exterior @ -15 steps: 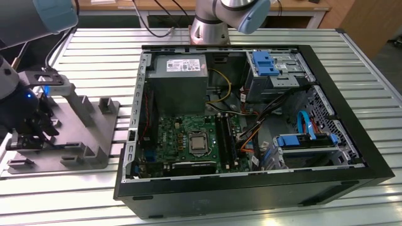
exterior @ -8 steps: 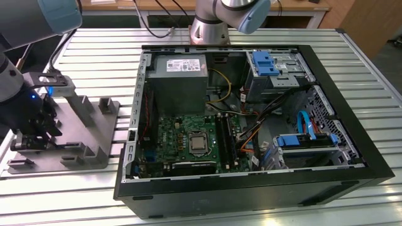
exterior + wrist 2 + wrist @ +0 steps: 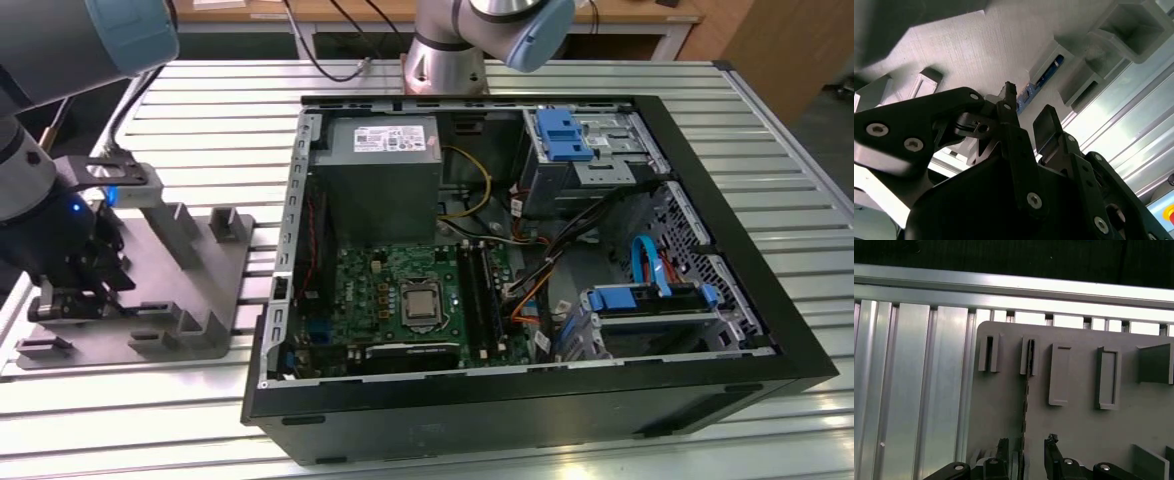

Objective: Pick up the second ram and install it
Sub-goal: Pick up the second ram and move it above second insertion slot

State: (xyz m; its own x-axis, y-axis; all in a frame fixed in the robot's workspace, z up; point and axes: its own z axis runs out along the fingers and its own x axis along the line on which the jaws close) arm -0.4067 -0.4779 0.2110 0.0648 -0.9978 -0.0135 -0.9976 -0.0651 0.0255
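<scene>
The second ram (image 3: 1025,405) stands on edge in a narrow slot of the grey fixture tray (image 3: 1079,420), a thin dark board seen from above. My gripper (image 3: 1026,446) is open and straddles it, one black finger on each side with a gap to the board. In the second wrist view the ram (image 3: 1043,79) shows as a blue strip just beyond the fingertips (image 3: 1008,102). In the exterior view the gripper (image 3: 74,290) hangs low over the tray (image 3: 200,300) at the exterior view's left.
An open black computer case (image 3: 534,400) lies in the middle of the ribbed metal table (image 3: 801,250), with the green motherboard (image 3: 387,290) and its long black slots (image 3: 483,290) inside. Upright grey posts (image 3: 174,230) rise from the tray. A second arm's base (image 3: 447,60) stands behind the case.
</scene>
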